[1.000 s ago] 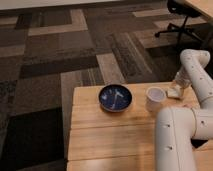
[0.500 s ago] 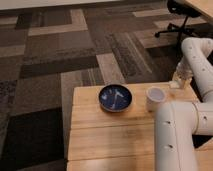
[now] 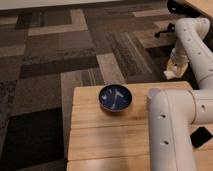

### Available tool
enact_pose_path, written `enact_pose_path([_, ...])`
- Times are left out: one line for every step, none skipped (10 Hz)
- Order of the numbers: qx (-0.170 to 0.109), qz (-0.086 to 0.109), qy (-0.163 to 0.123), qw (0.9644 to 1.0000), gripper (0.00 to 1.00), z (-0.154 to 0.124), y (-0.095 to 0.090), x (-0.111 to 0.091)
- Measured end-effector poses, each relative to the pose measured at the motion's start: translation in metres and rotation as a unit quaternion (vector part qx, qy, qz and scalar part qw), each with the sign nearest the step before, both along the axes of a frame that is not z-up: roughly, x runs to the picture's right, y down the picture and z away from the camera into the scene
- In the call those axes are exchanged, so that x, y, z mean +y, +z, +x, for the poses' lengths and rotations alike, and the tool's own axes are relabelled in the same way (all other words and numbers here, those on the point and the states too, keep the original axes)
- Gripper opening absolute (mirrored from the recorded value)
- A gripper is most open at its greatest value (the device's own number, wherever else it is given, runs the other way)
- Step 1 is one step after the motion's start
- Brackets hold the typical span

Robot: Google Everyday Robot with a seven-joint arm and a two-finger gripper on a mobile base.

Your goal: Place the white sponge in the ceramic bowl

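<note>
The robot's hand [image 3: 172, 70], held in the air beyond the far right corner of the wooden table [image 3: 100, 135], grips the white sponge [image 3: 169, 75], well apart from the dark blue ceramic bowl [image 3: 115, 97] near the table's far edge.

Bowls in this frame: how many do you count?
1. The blue bowl sits near the table's far edge, left of the arm. The hand is near the far right corner; the arm could hide others.
</note>
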State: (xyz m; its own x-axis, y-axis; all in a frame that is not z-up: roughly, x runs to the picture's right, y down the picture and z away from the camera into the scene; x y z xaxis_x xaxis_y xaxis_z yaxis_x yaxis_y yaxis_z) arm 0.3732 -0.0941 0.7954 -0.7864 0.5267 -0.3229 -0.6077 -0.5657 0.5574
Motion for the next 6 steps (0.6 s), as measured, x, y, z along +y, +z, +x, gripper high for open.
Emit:
enact_pose_path([-0.015, 0.005, -0.031, 0.9994, 0.0, -0.016, -0.002, -0.012])
enact_pose_path([-0.022, 0.007, -0.041, 0.9989, 0.0, -0.023, -0.001, -0.015])
enact_pose_path([-0.038, 0.011, -0.063, 0.9972, 0.0, -0.039, 0.0, -0.021])
enact_pose_path([-0.062, 0.017, -0.092, 0.9937, 0.0, -0.059, -0.003, -0.022])
enact_pose_path([-0.079, 0.018, -0.109, 0.9907, 0.0, -0.075, -0.006, -0.017])
enact_pose_path([-0.101, 0.017, -0.129, 0.9864, 0.0, -0.095, -0.014, -0.002])
